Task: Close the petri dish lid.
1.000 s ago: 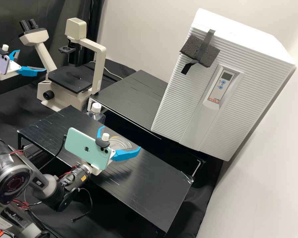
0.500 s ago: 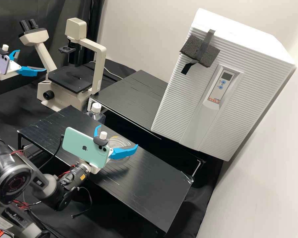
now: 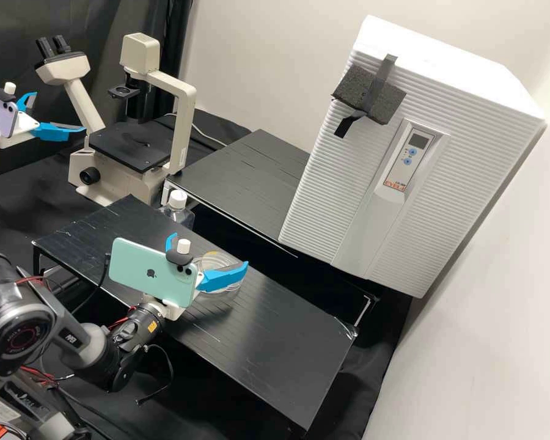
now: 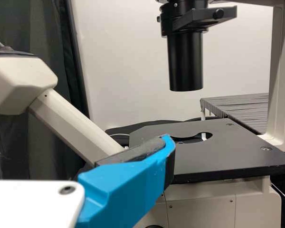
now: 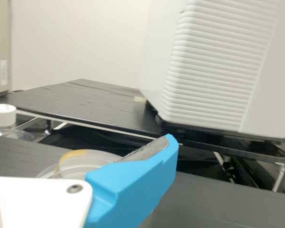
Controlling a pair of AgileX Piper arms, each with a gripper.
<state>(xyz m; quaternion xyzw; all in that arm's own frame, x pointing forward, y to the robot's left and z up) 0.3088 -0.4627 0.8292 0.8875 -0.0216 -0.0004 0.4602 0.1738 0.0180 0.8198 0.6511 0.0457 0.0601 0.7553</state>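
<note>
Fingers (image 3: 223, 279) of the right gripper (image 3: 209, 250) are noted in the high view as spread wide, the petri dish seen between them. They stand just beside and partly in front of the petri dish (image 3: 216, 263), which lies on the black desk (image 3: 275, 342). Contact with the dish cannot be confirmed. Left gripper (image 3: 58, 112) is also spread, empty as far as can be seen, well apart from the dish.

Left wrist view: a blue finger (image 4: 128, 190) stands before the microscope stage (image 4: 218, 147); no part in the lid work is apparent.

Right wrist view: the dish lies partly behind the blue finger, with a yellow-marked rim (image 5: 73, 154) raised above a lower clear edge. Whether the lid is fully seated cannot be told. Step in hand is judged to be placing or checking the lid. Next move calls for confirming the seat: level and press if offset, otherwise draw clear without catching the rim.
</note>
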